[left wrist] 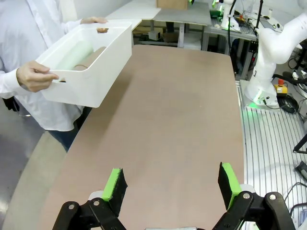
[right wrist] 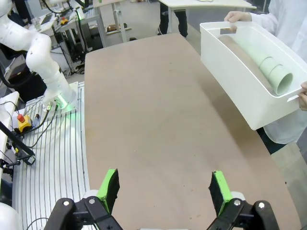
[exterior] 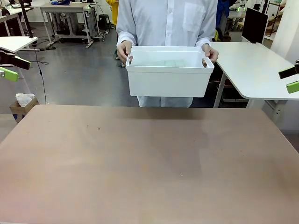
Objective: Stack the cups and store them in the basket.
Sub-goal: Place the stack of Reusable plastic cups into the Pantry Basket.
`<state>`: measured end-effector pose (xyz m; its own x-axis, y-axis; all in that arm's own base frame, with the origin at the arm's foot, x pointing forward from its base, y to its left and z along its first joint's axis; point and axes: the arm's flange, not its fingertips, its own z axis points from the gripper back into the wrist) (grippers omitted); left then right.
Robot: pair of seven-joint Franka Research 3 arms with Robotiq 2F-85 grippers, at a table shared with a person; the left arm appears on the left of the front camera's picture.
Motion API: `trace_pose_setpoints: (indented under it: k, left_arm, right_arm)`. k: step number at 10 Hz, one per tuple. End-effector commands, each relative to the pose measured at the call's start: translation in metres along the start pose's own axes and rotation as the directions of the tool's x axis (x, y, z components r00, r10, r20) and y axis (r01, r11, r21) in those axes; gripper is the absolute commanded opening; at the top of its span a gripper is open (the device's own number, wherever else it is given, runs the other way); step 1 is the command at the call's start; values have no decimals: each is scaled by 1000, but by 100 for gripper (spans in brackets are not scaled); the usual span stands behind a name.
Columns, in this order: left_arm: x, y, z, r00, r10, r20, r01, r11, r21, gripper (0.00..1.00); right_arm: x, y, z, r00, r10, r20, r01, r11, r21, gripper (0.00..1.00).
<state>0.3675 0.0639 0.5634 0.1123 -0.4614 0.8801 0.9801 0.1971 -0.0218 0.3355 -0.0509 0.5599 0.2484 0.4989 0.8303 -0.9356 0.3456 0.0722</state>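
The left claw (left wrist: 170,184) hangs released over the near end of the counter (exterior: 149,163), grasping nothing. The right claw (right wrist: 164,187) is likewise spread wide and bare. Beyond the counter's far edge, a person's hands (exterior: 124,50) lift the basket (exterior: 169,79) clear of it, with the stacked cups (right wrist: 268,67) lying on their side inside.

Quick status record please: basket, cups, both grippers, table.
basket: lifted off the table, held by the person's hands at its short ends, past the far edge
cups: stacked, lying on their side inside the basket; mint ones show, a tan one beside them
left gripper: jaws open, empty, above the table
right gripper: jaws open, empty
table: brown top
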Motion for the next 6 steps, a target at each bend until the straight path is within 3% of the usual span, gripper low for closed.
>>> trace_pose_setpoints:
  k: [1,6]
  left_arm:
    - [4,-1,1,1000,6,8,-6,1000,-6,100]
    - [4,-1,1,1000,6,8,-6,1000,-6,100]
  right_arm:
    - [0,-1,0,999,25,21,-25,1000,1,100]
    - [0,-1,0,999,25,21,-25,1000,1,100]
